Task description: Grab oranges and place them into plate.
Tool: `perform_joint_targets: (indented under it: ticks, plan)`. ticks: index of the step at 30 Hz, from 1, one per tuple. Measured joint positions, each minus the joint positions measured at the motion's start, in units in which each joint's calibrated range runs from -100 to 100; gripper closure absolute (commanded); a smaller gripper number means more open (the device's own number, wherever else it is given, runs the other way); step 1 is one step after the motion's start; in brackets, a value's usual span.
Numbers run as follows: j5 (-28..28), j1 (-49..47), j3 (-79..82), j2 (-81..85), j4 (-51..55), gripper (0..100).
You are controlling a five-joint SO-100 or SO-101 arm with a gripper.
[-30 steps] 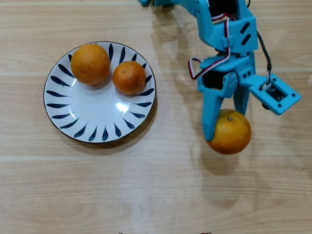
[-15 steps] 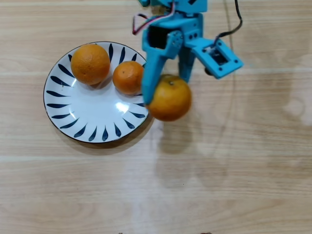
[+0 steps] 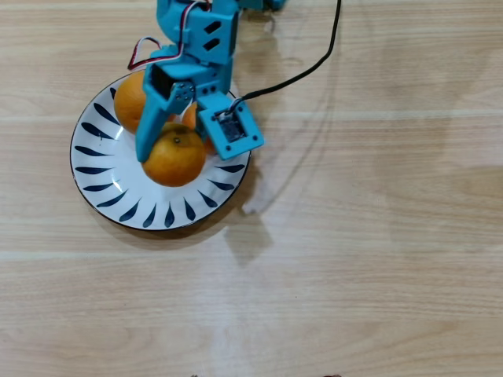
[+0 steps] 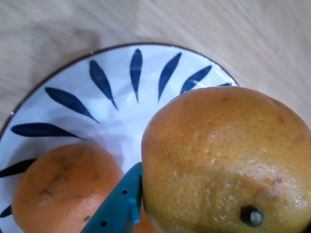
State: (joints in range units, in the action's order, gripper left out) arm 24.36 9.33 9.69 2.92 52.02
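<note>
1. We hold the yellower orange (image 3: pixel 174 159) pinched in the gripper (image 3: pixel 174 149), over the middle of the plate (image 3: pixel 110 196).
2. We see two other oranges on the plate: the larger orange (image 3: pixel 126 102) and a smaller orange (image 3: pixel 189 118), mostly hidden by the arm.
3. Risk: releasing here may let the fruit roll against its neighbours or over the shallow rim.

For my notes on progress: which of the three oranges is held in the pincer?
The yellower orange with the stem dot, held over the plate. The other two lie behind it, partly hidden.
</note>
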Motion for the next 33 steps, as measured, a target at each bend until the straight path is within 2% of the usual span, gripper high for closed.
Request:
perform_joint_targets:
  ticks: [4,9,13,17,19,24,28,33]
  plan:
    - [-0.8,3.2,4.2,0.0,-3.4,72]
    - [-0.8,4.5,5.9,-0.3,-4.8,61]
    - [-0.9,4.2,5.8,-0.4,-5.1,56]
    - [0.4,4.8,5.8,-0.4,-5.1,56]
    - [0.7,4.7,5.8,-0.4,-5.1,61]
    - [0.7,3.9,5.8,0.3,-5.1,83]
    - [-0.6,0.8,9.7,6.6,-4.9,97]
    - [-4.5,-4.3,23.8,22.6,-4.9,98]
